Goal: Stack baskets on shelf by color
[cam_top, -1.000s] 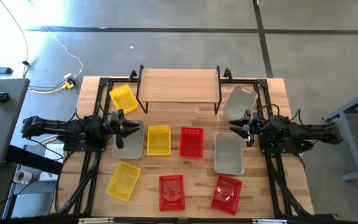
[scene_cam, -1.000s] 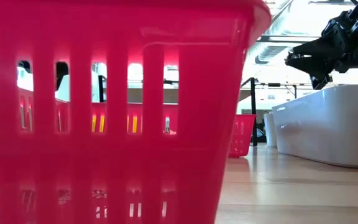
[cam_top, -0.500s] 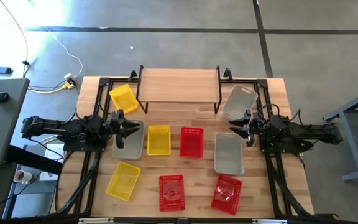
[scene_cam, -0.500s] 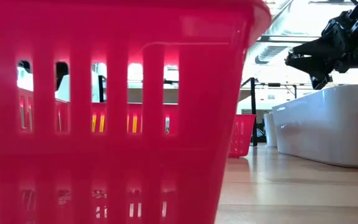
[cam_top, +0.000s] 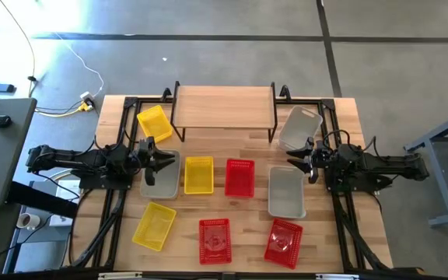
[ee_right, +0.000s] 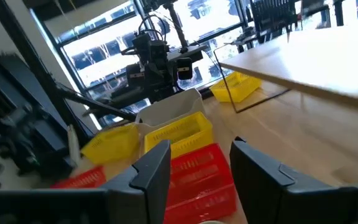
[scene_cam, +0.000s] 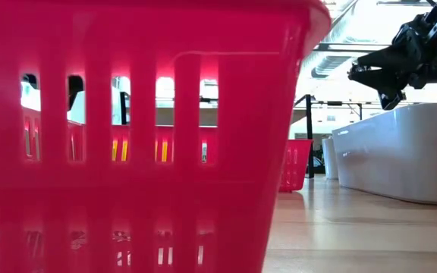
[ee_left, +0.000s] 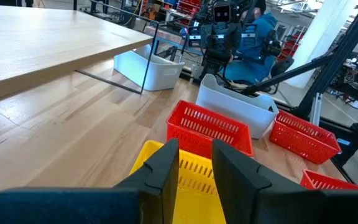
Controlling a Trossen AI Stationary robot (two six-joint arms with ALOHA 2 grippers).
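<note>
Hangs over the near grey basket (cam_top: 160, 183) with the left tool (cam_top: 166, 162) — fingers (ee_left: 166, 168) narrowly parted, nothing between them; hard to tell whether touching the rim or just above it. Straight ahead of that tool, the middle yellow basket (cam_top: 199, 174), and just beyond, the middle red basket (cam_top: 239, 177), side by side on the surface (cam_top: 321, 233).

Faces them from the opposite side with the right tool (cam_top: 292, 159), partly open and empty. Just below and to one side of it, the long grey basket (cam_top: 287, 191); to its other side, the angled grey basket (cam_top: 299, 127), close to a leg of the shelf (cam_top: 224, 106).

No baskets on the shelf's plank. Off to the side of the left tool, by the shelf's other end, the corner yellow basket (cam_top: 154, 123).

Farther from both tools, toward the surface's front edge — the front yellow basket (cam_top: 155, 225), the front red basket (cam_top: 215, 239) and the tilted red basket (cam_top: 283, 241).
</note>
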